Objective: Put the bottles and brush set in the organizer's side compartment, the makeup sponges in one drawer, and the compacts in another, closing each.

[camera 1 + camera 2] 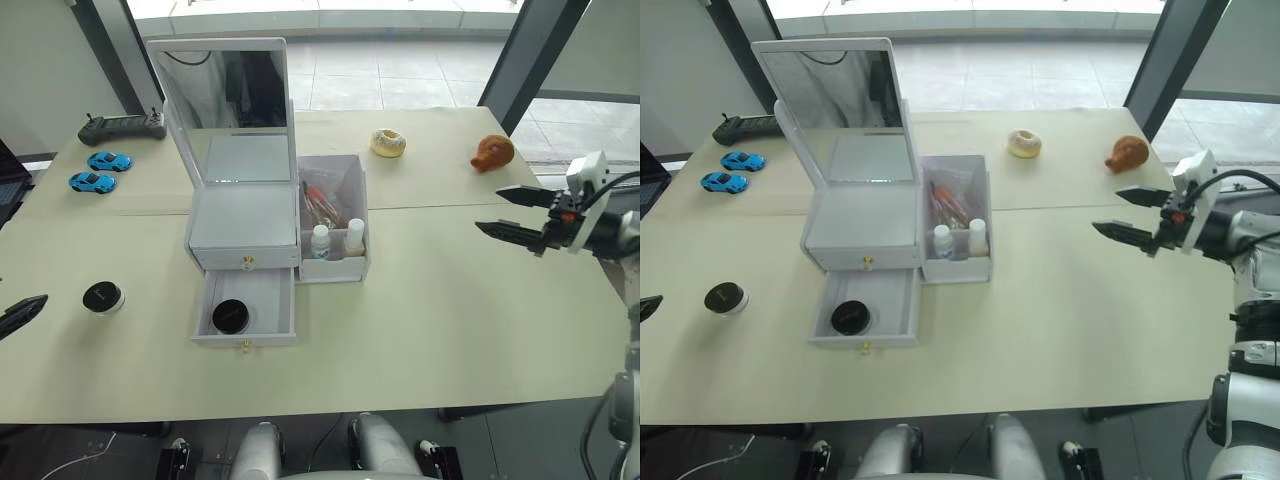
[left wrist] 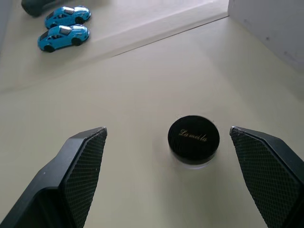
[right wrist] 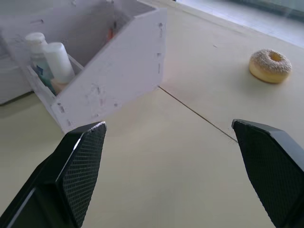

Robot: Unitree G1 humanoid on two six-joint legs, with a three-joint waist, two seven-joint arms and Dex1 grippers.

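Step in hand, by my read: second compact [image 1: 102, 297] still loose on the worktop [image 1: 450, 300], at about 9 o'clock from the organizer [image 1: 245, 225], well apart from it. The first compact [image 1: 230, 315] already sits in the open lower drawer [image 1: 245, 310]. The upper drawer [image 1: 243, 258] is shut; sponges not visible, presumably inside it. Bottles [image 1: 320, 240] and brush set [image 1: 320, 200] are already in the side compartment [image 1: 335, 215], at 3 o'clock of the drawers.

Left pincer [image 2: 168, 142] is spread wide, empty, fingers pointing toward the loose compact but still short of it, the jar closer to one finger than the other. Right pincer [image 1: 510, 212] is also wide and empty, hanging well off at 3 o'clock from the organizer, with a donut [image 1: 388, 143] and a brown toy [image 1: 493, 152] beyond it.

To do it well: centre the jar between the fingers first, come down low, and squeeze on the white side wall under the black lid, since the lid looks smooth and could slip. Carry it level and set it beside the other jar, not on it. Then push the drawer front squarely so it shuts flush.

Writing: gold script on the lid, likely "Lameila". The bottle labels are too small to read.
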